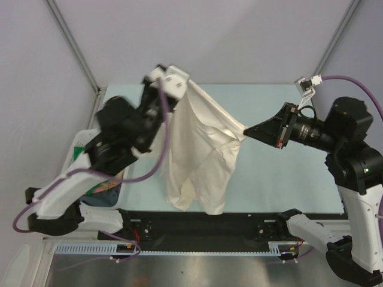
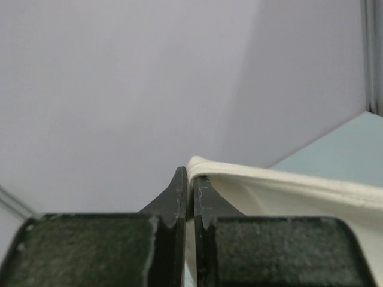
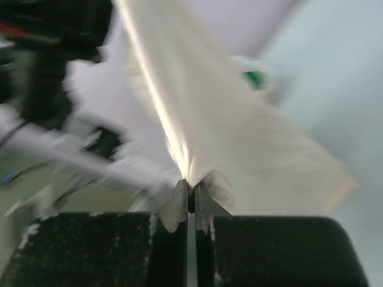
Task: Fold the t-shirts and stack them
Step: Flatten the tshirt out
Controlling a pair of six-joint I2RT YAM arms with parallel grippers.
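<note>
Presently cream t-shirt (image 1: 197,155) hangs aloft over counter (image 1: 287,179), L gripper (image 1: 172,82) clenched on its upper edge, R gripper (image 1: 246,128) clenched on side edge; advise spreading arms, cloth taut, & lowering hem first to lay flat.

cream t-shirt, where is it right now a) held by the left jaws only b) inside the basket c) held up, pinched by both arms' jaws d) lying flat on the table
C: the cream t-shirt is lifted and stretched between the two arms, with the left jaws shut on its top edge and the right jaws shut on its side. Both wrist views show cloth pinched between the jaws.
</note>
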